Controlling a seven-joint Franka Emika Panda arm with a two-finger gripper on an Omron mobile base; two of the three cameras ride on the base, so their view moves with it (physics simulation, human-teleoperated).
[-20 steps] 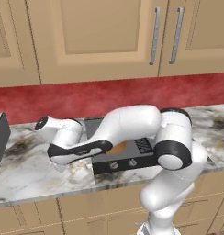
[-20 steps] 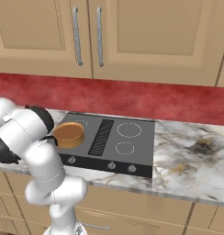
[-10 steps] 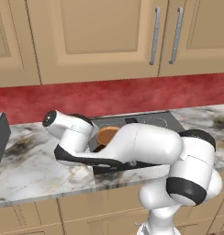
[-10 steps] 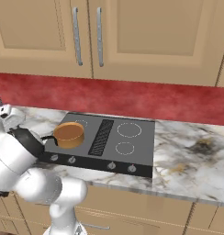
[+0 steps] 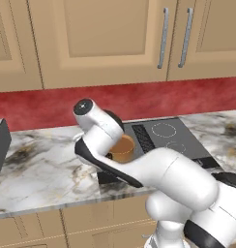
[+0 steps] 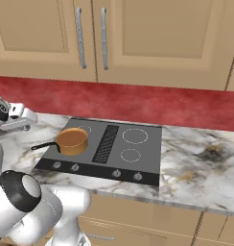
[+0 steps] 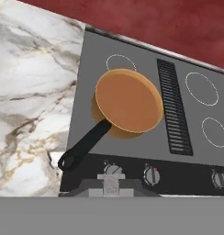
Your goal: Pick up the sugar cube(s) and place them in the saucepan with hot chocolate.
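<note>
Hovering short of the pan is the main hazard. In the hand view the gripper (image 7: 110,187) shows two dark tips drawn almost together, with a small pale block pinched between them. I take that block to be the sugar cube (image 7: 110,185), though it is too small to be sure. The copper saucepan (image 7: 128,102) sits ahead of the tips on the near-left ring of the black cooktop (image 7: 187,124), its flat orange-brown contents fully exposed. The tips themselves line up with the row of knobs (image 7: 151,175) along the cooktop's front strip, not with the pan.

If the jaws part here, the cube probably falls on the control strip or the marble counter (image 7: 31,92) and may bounce out of reach. The arm needs to carry further forward until the tips are over the liquid.

The pan's black handle (image 7: 84,148) points back toward the gripper and to one side. A low approach could clip it and turn or shove the pan, as nothing anchors the pan to the glass.

The cube is a speck against the fingers, so the hold is likely slight. A quick swing could shake it loose before it arrives.

From the right base view the saucepan (image 6: 72,141) stands close to the cooktop's left edge, so an overshoot that way would drop the cube on the counter.
</note>
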